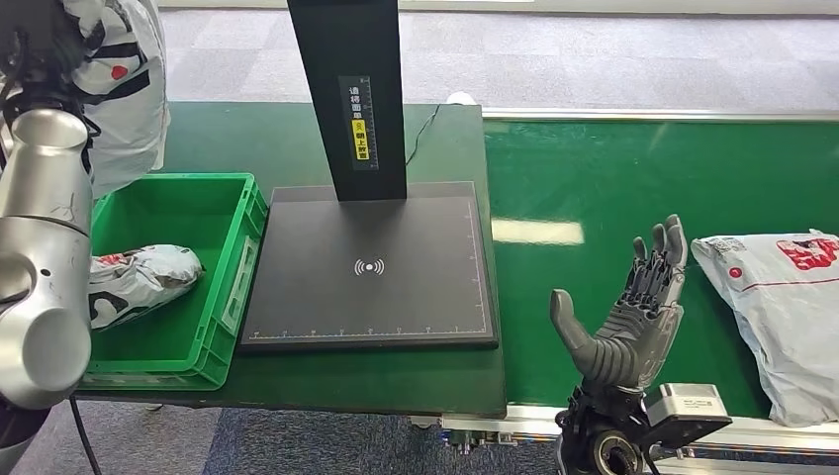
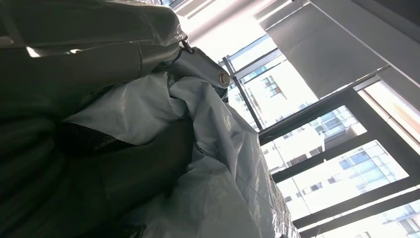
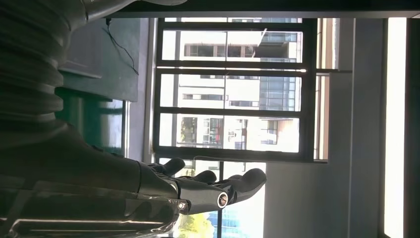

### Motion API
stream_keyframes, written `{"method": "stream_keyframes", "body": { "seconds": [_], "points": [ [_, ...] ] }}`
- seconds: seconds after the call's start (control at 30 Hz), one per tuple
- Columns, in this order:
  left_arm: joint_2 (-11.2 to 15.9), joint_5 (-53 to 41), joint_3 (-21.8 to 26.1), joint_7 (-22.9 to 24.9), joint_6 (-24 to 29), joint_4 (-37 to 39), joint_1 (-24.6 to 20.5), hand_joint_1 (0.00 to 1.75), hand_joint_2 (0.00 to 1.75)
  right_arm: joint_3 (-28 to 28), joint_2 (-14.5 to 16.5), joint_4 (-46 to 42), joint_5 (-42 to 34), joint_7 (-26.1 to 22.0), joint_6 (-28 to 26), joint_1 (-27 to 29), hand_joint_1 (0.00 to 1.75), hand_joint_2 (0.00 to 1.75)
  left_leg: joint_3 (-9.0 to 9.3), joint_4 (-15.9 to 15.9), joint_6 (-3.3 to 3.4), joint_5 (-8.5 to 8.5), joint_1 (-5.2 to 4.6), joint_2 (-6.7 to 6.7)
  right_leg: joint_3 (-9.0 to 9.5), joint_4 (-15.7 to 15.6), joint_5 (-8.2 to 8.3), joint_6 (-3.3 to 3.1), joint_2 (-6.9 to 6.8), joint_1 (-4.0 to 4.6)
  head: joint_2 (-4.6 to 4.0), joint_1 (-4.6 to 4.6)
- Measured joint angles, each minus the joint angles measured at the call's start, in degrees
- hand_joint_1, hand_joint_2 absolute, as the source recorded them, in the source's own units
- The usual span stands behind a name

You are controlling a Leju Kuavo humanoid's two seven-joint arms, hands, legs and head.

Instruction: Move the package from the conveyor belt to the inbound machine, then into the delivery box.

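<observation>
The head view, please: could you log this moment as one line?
left hand: holds raised package | right hand: open above belt | second package: on belt | scanner pad: bare

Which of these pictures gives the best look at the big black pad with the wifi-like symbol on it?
The head view: the black pad lies fully visible from above, symbol centred, between the green crate and the conveyor belt. The left wrist view is taken up by a package; the right wrist view faces windows.

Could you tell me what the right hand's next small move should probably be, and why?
Probably a short reach sideways toward the grey plastic mailer bag on the green conveyor belt. The right hand is open, holding nothing, beside that bag without touching it, and the black inbound scanner plate lies bare.
</observation>
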Motion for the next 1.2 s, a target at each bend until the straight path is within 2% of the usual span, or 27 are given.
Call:
{"method": "stream_keyframes", "body": {
  "seconds": [0.37,0.6,0.93,1.2],
  "points": [
    [0.5,1.0,1.3,-2.2,-1.2,0.1,1.3,1.75,1.75,-0.1,0.0,-0.5,0.0,0.0,-0.4,0.5,0.0,1.75,-0.02,0.0,0.0,0.0,0.0,0.02,0.0,0.0,0.0,0.0,0.01,0.0,0.0,-0.01],
    [1.9,3.4,2.9,-5.9,-5.1,-0.9,5.1,1.75,1.75,-0.4,0.0,-1.3,0.0,0.0,-0.4,1.6,0.0,1.75,-0.01,0.0,0.0,0.0,0.0,0.0,-0.03,0.0,-0.01,0.0,0.0,0.0,0.0,-0.01],
    [1.3,6.5,3.4,-11.1,-6.1,-4.4,14.5,1.75,1.75,-0.8,0.2,-2.4,0.3,0.0,-0.5,2.3,0.0,1.75,-0.01,0.0,-0.01,-0.02,-0.03,0.05,-0.03,0.0,-0.01,0.0,0.03,-0.03,0.0,-0.02],
    [-1.0,11.3,4.0,-13.8,-7.4,-15.7,30.3,1.75,1.75,-1.1,0.3,-2.7,0.6,0.0,-0.8,2.4,0.0,1.75,-0.01,0.0,-0.05,-0.07,-0.04,0.09,-0.09,0.0,-0.05,-0.02,0.05,-0.02,0.0,0.0]
  ]
}}
